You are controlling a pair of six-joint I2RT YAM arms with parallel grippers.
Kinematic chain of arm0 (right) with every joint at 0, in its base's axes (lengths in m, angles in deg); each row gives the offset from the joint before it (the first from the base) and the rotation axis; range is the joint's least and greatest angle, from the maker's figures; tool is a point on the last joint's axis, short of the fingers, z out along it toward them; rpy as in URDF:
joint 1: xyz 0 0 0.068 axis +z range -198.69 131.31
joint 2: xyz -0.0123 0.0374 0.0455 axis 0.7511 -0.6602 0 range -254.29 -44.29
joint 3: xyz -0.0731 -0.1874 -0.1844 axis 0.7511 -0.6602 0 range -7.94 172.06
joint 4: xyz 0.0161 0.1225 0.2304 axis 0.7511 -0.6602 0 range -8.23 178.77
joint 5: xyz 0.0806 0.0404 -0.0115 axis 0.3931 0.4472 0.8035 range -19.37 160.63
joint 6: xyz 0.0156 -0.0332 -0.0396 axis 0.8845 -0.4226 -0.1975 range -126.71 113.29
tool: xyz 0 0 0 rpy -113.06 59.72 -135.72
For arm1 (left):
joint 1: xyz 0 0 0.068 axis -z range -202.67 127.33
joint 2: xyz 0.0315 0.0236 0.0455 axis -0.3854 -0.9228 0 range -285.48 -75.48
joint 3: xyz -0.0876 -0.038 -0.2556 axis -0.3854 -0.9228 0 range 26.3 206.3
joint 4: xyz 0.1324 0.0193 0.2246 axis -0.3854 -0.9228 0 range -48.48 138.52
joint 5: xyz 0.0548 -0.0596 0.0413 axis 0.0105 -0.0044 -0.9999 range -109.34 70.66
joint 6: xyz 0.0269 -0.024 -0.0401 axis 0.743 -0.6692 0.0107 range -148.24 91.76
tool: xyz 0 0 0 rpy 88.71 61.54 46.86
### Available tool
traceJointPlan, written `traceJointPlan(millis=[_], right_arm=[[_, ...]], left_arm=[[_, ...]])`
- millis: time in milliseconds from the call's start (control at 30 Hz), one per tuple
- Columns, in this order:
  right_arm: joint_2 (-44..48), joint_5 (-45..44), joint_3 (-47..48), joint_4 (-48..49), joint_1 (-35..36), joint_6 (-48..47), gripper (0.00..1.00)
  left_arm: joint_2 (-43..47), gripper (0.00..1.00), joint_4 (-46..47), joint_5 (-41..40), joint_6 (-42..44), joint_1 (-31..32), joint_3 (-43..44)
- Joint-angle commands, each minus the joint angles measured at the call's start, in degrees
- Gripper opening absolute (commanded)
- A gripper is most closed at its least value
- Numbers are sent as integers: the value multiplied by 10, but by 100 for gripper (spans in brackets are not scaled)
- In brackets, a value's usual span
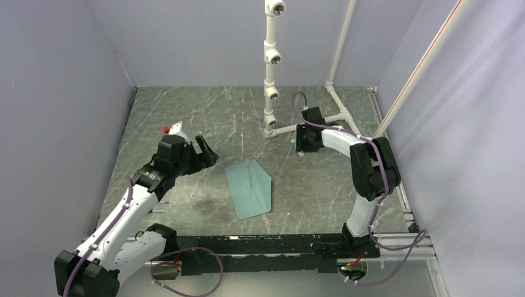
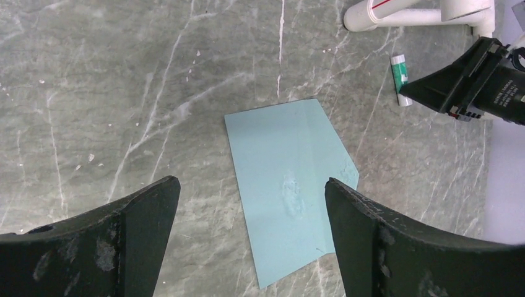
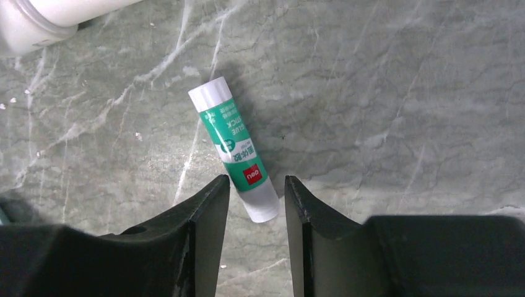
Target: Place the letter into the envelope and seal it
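Lying flat on the marbled bench (image 1: 186,111) between the two arms is one teal envelope (image 1: 249,189), its pointed flap spread out toward the right arm (image 1: 347,145). One green-and-white glue stick (image 3: 235,148) lies near the white pipe frame (image 1: 272,62), well apart from the envelope. The left arm (image 1: 142,192) hangs just left of the envelope, its jaws wide and holding nothing. The right arm's jaws stand narrowly parted, straddling the glue stick's lower end.
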Motion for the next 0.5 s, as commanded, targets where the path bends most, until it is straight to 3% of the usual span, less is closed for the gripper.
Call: traceJointPlan(millis=[0, 167, 267, 400, 467], right_arm=[[-16, -7, 32, -5, 0, -30, 41], [-30, -36, 34, -17, 23, -66, 41], [-35, -43, 31, -21, 33, -73, 36], [1, -65, 14, -17, 42, -63, 10], [43, -58, -4, -10, 44, -56, 4]], left_arm=[[-16, 93, 33, 27, 33, -7, 45], [-48, 93, 41, 66, 49, -27, 74], [-61, 93, 54, 96, 43, -43, 76], [-71, 93, 65, 135, 34, -58, 76], [-76, 93, 68, 161, 37, -58, 80]])
